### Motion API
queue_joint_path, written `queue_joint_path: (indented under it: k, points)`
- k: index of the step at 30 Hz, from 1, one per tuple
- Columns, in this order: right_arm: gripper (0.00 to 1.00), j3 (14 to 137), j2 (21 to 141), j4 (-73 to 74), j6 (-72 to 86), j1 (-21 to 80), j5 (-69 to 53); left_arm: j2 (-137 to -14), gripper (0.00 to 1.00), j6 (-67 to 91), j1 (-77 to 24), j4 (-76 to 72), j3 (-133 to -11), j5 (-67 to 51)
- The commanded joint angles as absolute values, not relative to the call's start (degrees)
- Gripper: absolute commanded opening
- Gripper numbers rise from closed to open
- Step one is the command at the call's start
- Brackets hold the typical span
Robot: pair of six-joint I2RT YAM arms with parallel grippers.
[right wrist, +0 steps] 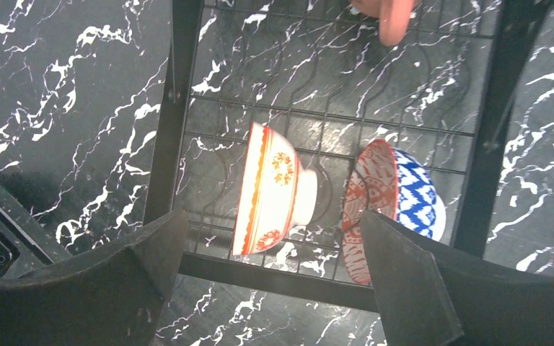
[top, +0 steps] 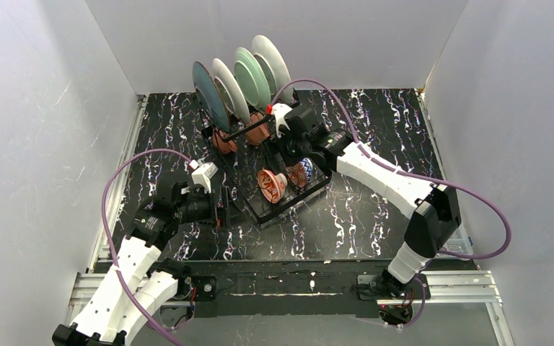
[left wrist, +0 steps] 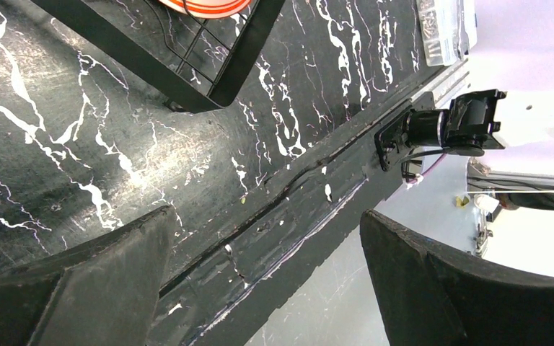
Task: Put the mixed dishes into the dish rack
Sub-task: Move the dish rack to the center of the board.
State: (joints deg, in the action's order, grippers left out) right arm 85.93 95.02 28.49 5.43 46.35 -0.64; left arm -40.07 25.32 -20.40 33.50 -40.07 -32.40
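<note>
From above: the dish rack [top: 296, 200] holds four plates [top: 251, 76] upright at its far end, two mugs [top: 258, 131] beside them and two bowls [top: 270, 185] on their sides. The right gripper [top: 280, 144] hangs over the rack; the left gripper [top: 225, 214] is near its corner.

Left wrist: claw apart above the marbled table [left wrist: 79, 130].

Right wrist: claw apart above both bowls.

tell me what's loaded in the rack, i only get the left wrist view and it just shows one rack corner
observer: Four plates stand upright in the far slots of the dish rack.
operator: any bowls in yet
observer: An orange-patterned bowl and a blue-and-red bowl lie on their sides on the flat grid.
operator: where's the other arm
observer: The right claw hangs open above those bowls, holding nothing.
</note>
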Motion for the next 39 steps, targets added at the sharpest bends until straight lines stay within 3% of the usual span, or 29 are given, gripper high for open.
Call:
queue_joint_path:
  k: [1,12,22,28,29,32,39]
  points:
    - [0.98,90.35,92.38,31.19,3.51,45.88,3.24,-40.69,0.98,25.3,-20.45,34.76,-40.39,-30.76]
    - [0.9,91.16,92.32,32.4,2.12,40.78,6.75,-44.82,0.96,27.66,-20.57,34.91,-41.68,-24.13]
    - [0.78,87.98,95.5,27.83,3.55,31.39,1.89,-51.93,0.89,32.89,-21.93,34.96,-43.77,-13.78]
    - [0.7,85.34,100.26,24.35,4.84,25.74,-4.03,-59.91,0.8,36.21,-24.87,32.46,-46.42,-9.25]
    - [0.66,85.15,102.41,24.09,4.4,24.85,-4.32,-63.53,0.7,37.37,-25.55,31.18,-47.55,-8.66]
    - [0.62,85.76,105.7,23.43,4.51,24.06,-4.66,-68.15,0.62,38.46,-26.01,29.13,-49.13,-7.41]
    - [0.57,87.62,111.27,22.76,4.72,23.64,-5.98,-74.53,0.53,39.3,-26.63,27.39,-51.81,-6.55]
